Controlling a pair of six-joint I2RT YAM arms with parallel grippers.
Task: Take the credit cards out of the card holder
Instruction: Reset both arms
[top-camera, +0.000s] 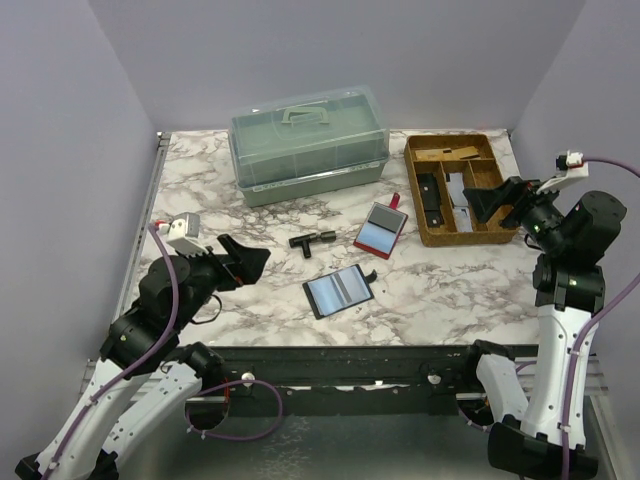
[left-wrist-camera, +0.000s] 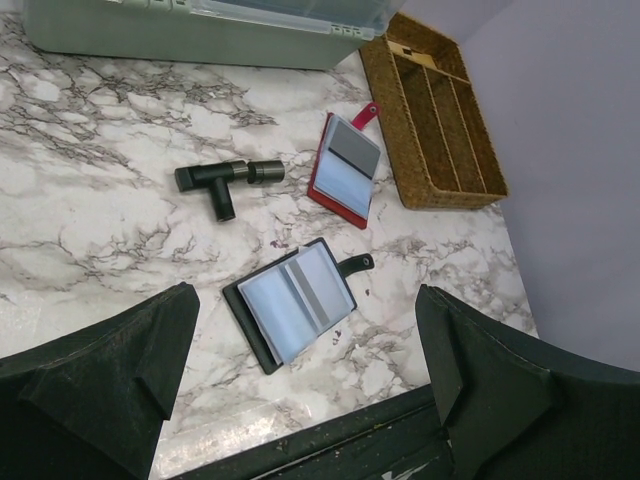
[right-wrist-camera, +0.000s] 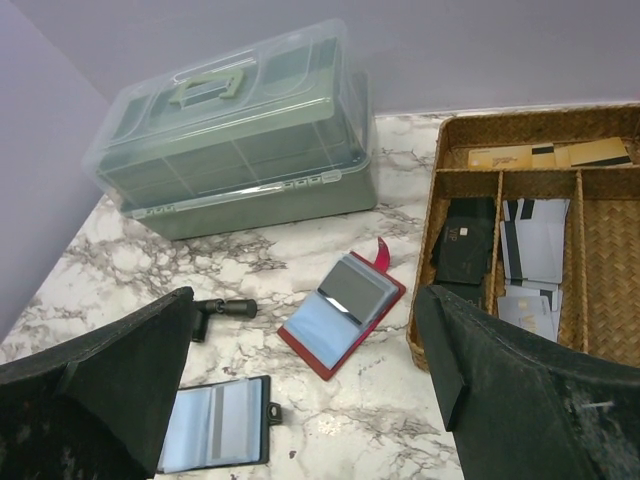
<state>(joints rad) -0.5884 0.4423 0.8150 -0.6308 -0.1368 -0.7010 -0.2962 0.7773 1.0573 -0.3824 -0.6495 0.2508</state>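
Two card holders (top-camera: 338, 291) (black, red), one box (top-camera: 308, 140), one tray (top-camera: 468, 238), one T-fitting (top-camera: 312, 240)

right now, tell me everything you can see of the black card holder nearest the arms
The flat black leather-look card holder lies open, face up and askew on the white marble table, near the front edge. Its clear sleeves look pale blue and empty, with a grey stripe down the middle. A short black closing tab sticks out one side. Only the table touches it.

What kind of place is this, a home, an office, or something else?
Likely a robot lab test cell: plain lilac walls box in a marble-patterned table, and two robot arms are bolted at its near edge.
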